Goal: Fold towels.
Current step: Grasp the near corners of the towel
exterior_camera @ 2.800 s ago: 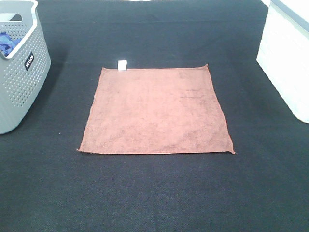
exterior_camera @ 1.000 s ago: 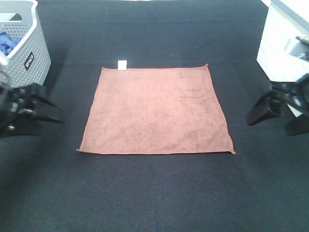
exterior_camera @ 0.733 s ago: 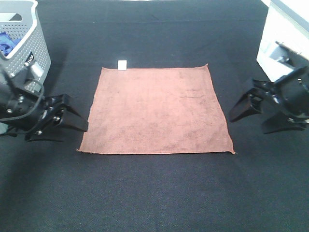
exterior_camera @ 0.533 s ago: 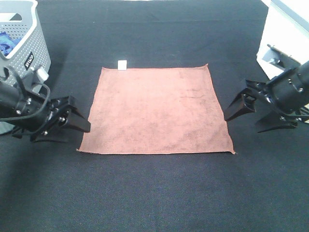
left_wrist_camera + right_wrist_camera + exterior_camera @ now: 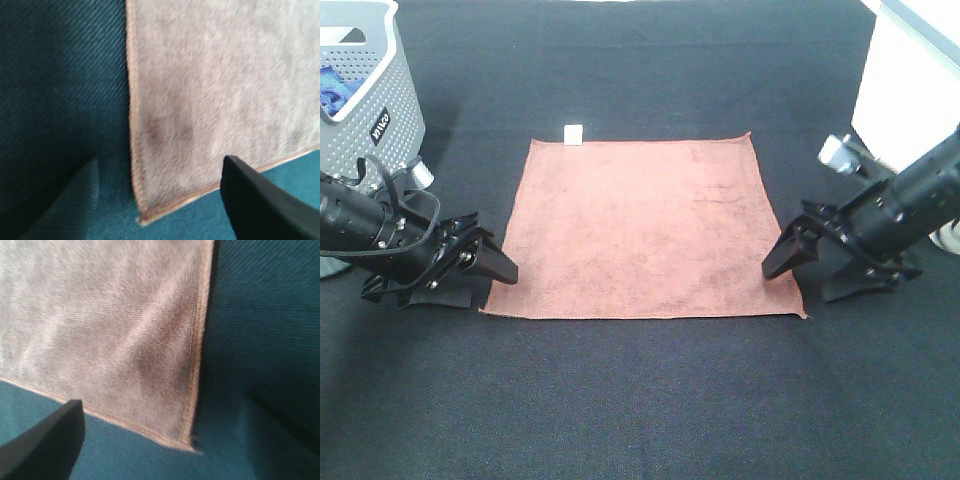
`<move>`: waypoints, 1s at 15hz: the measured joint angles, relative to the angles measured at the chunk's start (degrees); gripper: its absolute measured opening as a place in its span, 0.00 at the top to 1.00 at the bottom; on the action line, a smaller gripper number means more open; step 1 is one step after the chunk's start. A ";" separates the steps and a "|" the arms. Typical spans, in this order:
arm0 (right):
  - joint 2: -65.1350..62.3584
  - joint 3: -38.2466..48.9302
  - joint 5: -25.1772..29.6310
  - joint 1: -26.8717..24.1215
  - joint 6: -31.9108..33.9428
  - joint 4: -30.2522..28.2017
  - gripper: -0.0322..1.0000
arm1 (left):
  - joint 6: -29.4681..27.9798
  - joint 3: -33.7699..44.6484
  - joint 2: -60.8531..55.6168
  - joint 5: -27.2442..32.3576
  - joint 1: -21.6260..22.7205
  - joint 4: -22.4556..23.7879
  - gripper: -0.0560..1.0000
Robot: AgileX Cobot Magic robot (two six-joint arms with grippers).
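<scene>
Progress on the fold itself looks like nil. The towel (image 5: pixel 645 228) lies flat and fully spread in the middle of the frame on the dark table (image 5: pixel 650 400). Its white tag (image 5: pixel 573 134) sits on the upper edge, and you can see no crease or doubled layer.

What you do have is the approach. The left gripper (image 5: pixel 488 280) sits at the cloth's lower left corner and the right gripper (image 5: pixel 798 285) at its lower right corner. Both have their fingers spread apart and nothing pinched. Each wrist view shows its corner lying flat between the parted fingers (whether a fingertip touches the fabric, you cannot tell).

By my reading, everything is left: pinching both corners, carrying them to the upper edge, and any second fold. The grey basket (image 5: pixel 360 150) at upper left looks uninvolved.
</scene>
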 joint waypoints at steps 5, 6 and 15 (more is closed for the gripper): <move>4.41 -4.53 1.09 6.02 -2.35 4.53 0.23 | 0.06 -2.98 2.58 0.34 -3.72 -2.46 0.31; 4.76 -4.64 1.09 6.02 -1.55 5.04 0.26 | 0.11 -3.55 2.92 0.29 -4.76 -2.75 0.31; 5.84 -4.58 -0.80 6.02 8.94 -0.29 0.97 | -3.21 -3.72 4.76 1.38 -5.61 -2.46 0.95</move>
